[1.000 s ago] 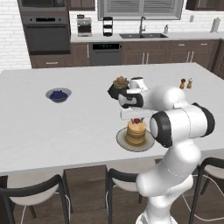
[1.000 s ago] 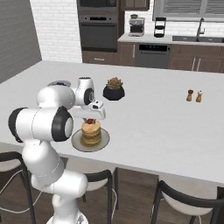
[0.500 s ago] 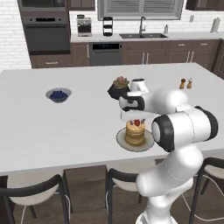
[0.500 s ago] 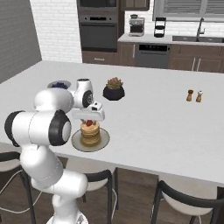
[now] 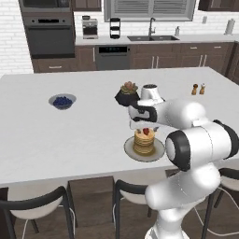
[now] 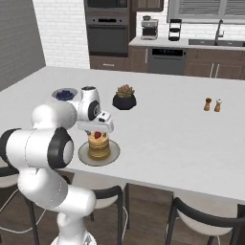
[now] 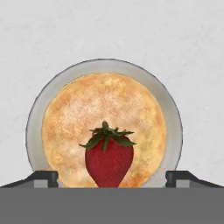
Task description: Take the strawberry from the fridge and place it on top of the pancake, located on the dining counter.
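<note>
White counter: the dining counter (image 5: 70, 135) is stretching wide and flat, with bare surface lying open all around the plate (image 5: 130, 150), which is sitting near the counter's front edge.
Gripper: the gripper (image 7: 112, 177) is hovering just above the stack with its jaws standing wide apart, one fingertip at 8 o'clock and one at 4 o'clock in the hand view, neither touching the berry.
Strawberry: the strawberry (image 7: 108, 161) is resting on the pancake (image 7: 78, 113), at 6 o'clock on its top, red with a green leafy cap.
Pancake: golden-tan, round, sitting inside the grey plate rim.
Neighbours: a dark plant pot (image 5: 127, 94) is standing at 12 o'clock from the plate, a bowl of blueberries (image 5: 62, 101) at 10 o'clock, both well apart from it.
Writing: none is readable.
</note>
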Available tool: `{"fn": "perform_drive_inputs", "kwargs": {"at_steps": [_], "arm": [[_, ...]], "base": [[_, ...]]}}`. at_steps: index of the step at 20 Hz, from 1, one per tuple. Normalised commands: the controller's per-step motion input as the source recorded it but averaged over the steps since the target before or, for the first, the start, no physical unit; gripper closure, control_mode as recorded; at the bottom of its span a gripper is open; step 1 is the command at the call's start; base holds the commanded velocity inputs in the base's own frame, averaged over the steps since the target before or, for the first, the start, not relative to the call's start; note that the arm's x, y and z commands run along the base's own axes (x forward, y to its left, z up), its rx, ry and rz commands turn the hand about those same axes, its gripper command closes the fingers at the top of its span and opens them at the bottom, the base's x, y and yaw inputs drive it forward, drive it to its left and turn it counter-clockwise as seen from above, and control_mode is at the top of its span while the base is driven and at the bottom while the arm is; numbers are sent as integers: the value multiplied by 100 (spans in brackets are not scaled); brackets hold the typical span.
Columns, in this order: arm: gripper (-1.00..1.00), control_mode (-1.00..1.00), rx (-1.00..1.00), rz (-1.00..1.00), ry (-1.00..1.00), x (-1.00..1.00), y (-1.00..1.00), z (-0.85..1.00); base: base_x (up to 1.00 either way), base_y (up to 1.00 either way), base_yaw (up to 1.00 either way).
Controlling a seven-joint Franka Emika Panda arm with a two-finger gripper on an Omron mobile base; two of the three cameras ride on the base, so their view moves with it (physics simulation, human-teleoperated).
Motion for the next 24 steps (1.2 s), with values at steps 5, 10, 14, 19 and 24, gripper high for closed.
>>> {"fn": "perform_drive_inputs", "kwargs": {"at_steps": [5,10,14,19,24], "arm": [[-100,-100,0,0,-7,-45,0,57],[-100,-100,0,0,-3,-45,-1,63],[-100,-100,0,0,0,-44,-10,78],[-100,-100,0,-2,0,-47,-25,78],[-100,-100,0,-3,0,-39,-42,59]], "base": [[0,0,0],[0,0,0],[0,0,0],[0,0,0],[0,0,0]]}}
